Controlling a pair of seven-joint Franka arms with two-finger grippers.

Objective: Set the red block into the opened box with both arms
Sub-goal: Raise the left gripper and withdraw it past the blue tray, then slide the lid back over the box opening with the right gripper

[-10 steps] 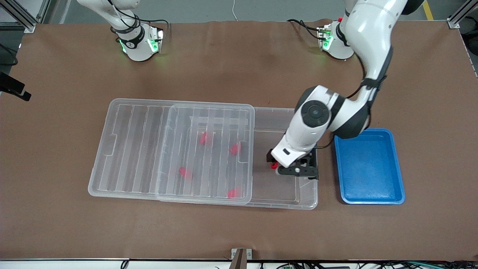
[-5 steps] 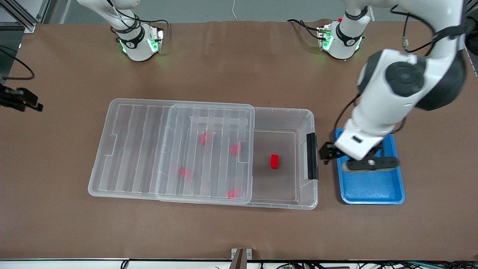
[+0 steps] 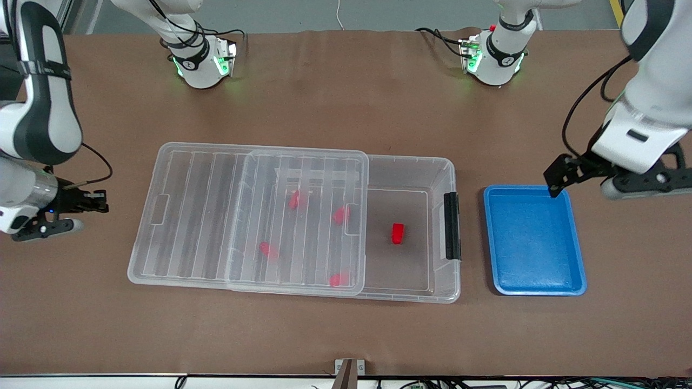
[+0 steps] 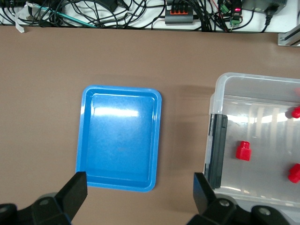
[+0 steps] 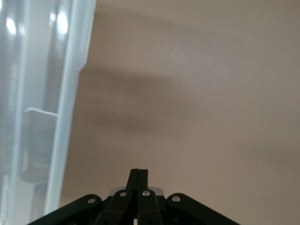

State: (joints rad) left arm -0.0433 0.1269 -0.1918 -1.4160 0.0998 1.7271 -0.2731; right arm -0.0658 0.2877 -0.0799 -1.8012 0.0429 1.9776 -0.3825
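Observation:
The red block (image 3: 398, 233) (image 4: 243, 150) lies loose on the floor of the box (image 3: 440, 162) (image 4: 234, 80), in its uncovered part beside the black latch bar (image 3: 451, 226) (image 4: 218, 150). The ribbed clear lid (image 3: 205, 216) is slid toward the right arm's end and overhangs it. Several more red blocks (image 3: 294, 200) show through the lid. My left gripper (image 3: 565, 173) (image 4: 139, 197) is open and holds nothing, up in the air over the blue tray's corner. My right gripper (image 3: 100, 204) (image 5: 139, 176) is shut on nothing, well above the table beside the lid's end.
A blue tray (image 3: 534, 240) (image 4: 119, 138) with nothing in it sits beside the box's latch end, toward the left arm's end. Bare brown table surrounds the box. The lid's edge (image 5: 70, 93) runs close to the right gripper.
The left gripper let the red block go in the box, then rose and swung away over the blue tray. The right arm came into view beside the lid and its gripper shut.

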